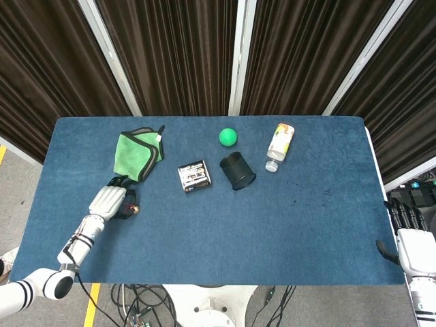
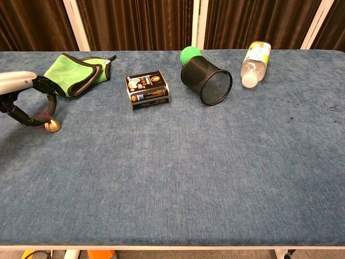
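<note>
Left hand (image 2: pixel 24 97) lowered at the desk (image 1: pixel 286 231) edge, fingers (image 2: pixel 50 101) curled over a small gold ball (image 2: pixel 52 126) just under their tips, contact unclear; green cloth (image 1: pixel 136 153) just beyond; right hand (image 1: pixel 414 246) idle off-desk, fingers open.

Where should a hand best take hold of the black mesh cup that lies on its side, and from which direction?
Probably at the rim: the black mesh cup lies tipped, mouth toward the table's near-right. Coming from there, one finger could go inside and the others over the wall. The green ball sits close behind its base.
</note>
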Motion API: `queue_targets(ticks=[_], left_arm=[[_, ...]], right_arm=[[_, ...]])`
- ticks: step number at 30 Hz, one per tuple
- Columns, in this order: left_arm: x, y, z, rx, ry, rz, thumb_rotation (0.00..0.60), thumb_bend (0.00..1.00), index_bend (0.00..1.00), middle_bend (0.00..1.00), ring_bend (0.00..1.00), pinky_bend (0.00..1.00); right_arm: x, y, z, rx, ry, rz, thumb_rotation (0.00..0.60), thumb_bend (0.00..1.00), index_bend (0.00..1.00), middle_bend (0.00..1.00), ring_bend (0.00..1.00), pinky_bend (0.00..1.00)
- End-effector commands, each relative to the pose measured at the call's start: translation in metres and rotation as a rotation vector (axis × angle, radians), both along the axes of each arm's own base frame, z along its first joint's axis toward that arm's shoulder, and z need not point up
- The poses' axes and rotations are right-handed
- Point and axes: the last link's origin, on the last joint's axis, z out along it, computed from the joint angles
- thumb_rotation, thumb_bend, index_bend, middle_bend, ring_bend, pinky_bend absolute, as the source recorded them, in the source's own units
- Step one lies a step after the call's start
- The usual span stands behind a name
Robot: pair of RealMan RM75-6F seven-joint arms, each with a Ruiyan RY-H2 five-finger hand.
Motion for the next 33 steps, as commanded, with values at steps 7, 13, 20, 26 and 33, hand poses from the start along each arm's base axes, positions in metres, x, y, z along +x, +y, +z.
queue_targets(ticks=[7,13,20,26,33], left_arm=[[0.0,-0.001,-0.001,-0.004,0.005,0.001,0.6,0.36,0.56,0.17,0.0,0.07],[0.0,0.0,0.0,-0.004,0.007,0.003,0.6,0.37,0.57,0.17,0.0,0.07],[0.001,0.0,0.0,-0.003,0.005,0.008,0.6,0.39,0.6,0.19,0.0,0.07],[0.008,-0.002,0.005,0.002,-0.015,-0.002,0.6,0.4,0.61,0.2,0.0,0.07],[0.04,-0.007,0.031,0.053,-0.112,-0.066,0.6,0.4,0.61,0.21,0.0,0.07]], right_arm=[[0.0,0.0,0.0,0.0,-0.001,-0.001,0.6,0.22,0.0,0.0,0.0,0.0],[-0.001,0.0,0.0,-0.001,-0.001,-0.004,0.6,0.22,0.0,0.0,0.0,0.0],[-0.001,-0.001,0.0,-0.001,-0.002,-0.003,0.6,0.22,0.0,0.0,0.0,0.0],[-0.001,0.0,0.001,-0.004,-0.002,-0.003,0.6,0.22,0.0,0.0,0.0,0.0],[-0.001,0.0,0.002,-0.006,-0.002,0.001,0.6,0.22,0.0,0.0,0.0,0.0]])
